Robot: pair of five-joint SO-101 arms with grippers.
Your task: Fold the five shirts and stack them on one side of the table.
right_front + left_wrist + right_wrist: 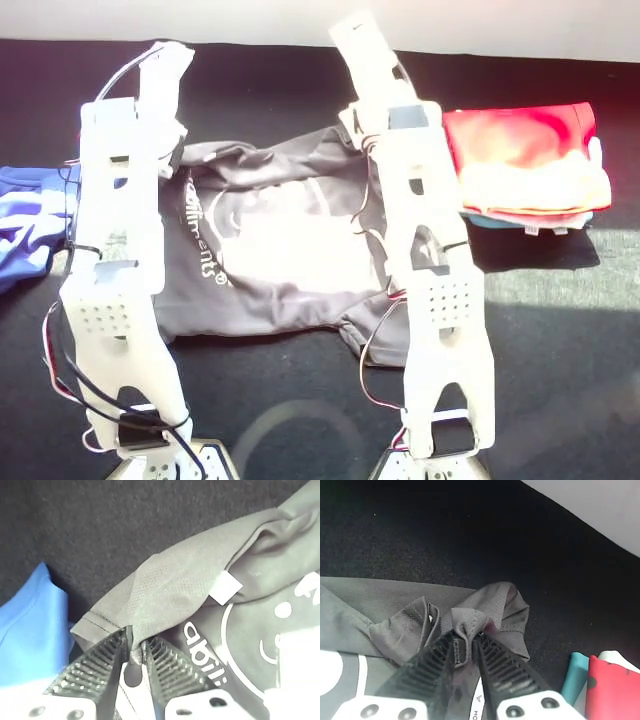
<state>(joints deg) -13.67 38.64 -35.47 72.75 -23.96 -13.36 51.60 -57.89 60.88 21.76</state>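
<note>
The grey shirt (270, 240) lies spread, print up, in the middle of the black table (300, 420), between the two arms. It is a thin, finely perforated fabric with a white round emblem on the chest and white lettering beside it. In the high view the lettering runs in a line from the far side toward the near edge, along the shirt's left part. A small white tag (226, 588) sticks out of a seam close to the left arm's grip. The cloth is rumpled rather than flat: its far edge is drawn up into two bunches, and one loose corner is crumpled at the near right, beside the right arm. The shirt's long axis runs left to right, roughly parallel to the table's far edge; I cannot tell which end is the collar.

The left gripper (132, 642) has its fingers clenched on a hemmed, stitched fold at the shirt's far left part. The right gripper (465, 640) is pinched tight on a gathered knot of grey cloth at the shirt's far right part, the fabric puckering up between its ribbed fingers.

A blue shirt (30, 220) lies unfolded and wrinkled at the table's left edge, just beside the grey sleeve. Toward the far right corner sits a stack of folded shirts (525, 165), red on top, with a teal layer showing underneath, apart from the grey shirt.
</note>
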